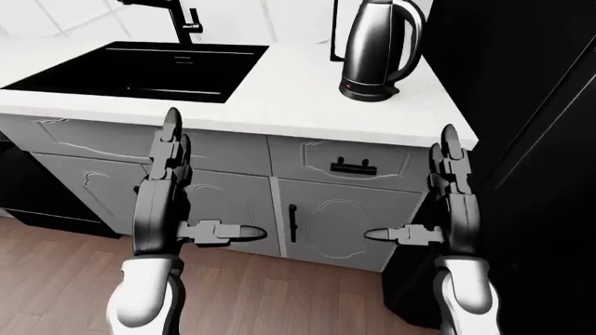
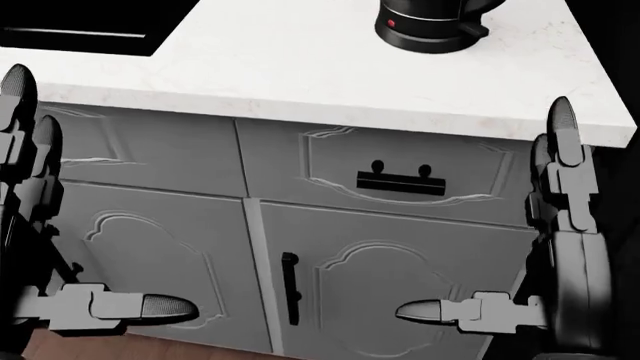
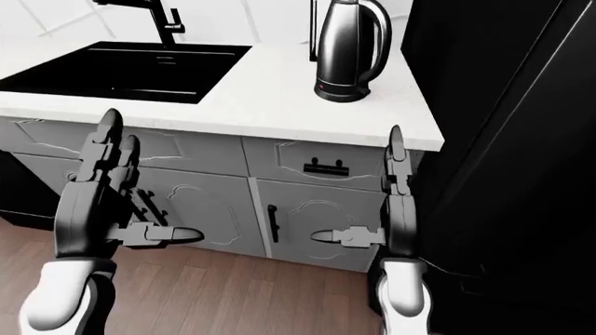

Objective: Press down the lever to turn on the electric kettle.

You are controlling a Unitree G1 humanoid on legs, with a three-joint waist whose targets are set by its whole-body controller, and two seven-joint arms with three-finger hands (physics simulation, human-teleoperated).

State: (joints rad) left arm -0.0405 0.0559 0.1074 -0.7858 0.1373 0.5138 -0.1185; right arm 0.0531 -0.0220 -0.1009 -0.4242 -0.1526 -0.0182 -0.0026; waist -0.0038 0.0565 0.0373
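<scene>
Left-eye view: kettle (image 1: 377, 49) upright on the white counter (image 1: 279, 98), toward the top right, just beside a tall black cabinet (image 1: 522, 139). Small red spot low on the kettle's base. Lever too small to tell apart. Black sink (image 1: 140, 70) to the left of the kettle, tap (image 1: 177, 17) above it. Left hand (image 1: 168, 195) and right hand (image 1: 447, 202) both raised below the counter edge, fingers straight up, thumbs pointing inward toward each other, spread wide, holding nothing. Well apart from the kettle.

Head view: only the kettle's black base (image 2: 430, 26) seen, at the top edge on the counter. Grey drawer with black handle (image 2: 400, 182) underneath, grey doors (image 2: 400, 292) lower down. Hands at the left and right edges, open, fingers up beside the cabinet fronts.

Right-eye view: nearly the same scene, kettle near top centre, wooden floor (image 3: 233, 293) at the bottom between the white forearms.
</scene>
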